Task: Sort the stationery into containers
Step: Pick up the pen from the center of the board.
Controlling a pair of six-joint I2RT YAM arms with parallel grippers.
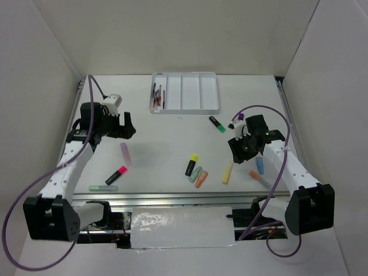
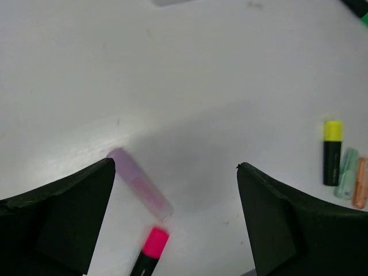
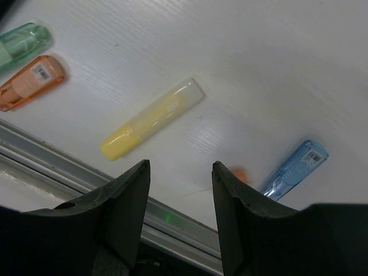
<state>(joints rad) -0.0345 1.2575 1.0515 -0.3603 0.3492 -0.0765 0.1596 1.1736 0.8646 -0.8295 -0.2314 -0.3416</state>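
Both pairs of fingers apart & empty: left gripper (image 1: 129, 126) over pink marker (image 2: 141, 187) at 7 o'clock of white tray (image 1: 185, 110), so I'd square wrist to it, clamp mid-body; right gripper (image 3: 180, 165) near yellow marker (image 3: 150, 119).

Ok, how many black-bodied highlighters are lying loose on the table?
3. The green-capped highlighter lies near the tray's right end. The yellow-capped highlighter lies mid-table beside a mint marker. The pink-capped highlighter lies front left. The right arm could hide another.
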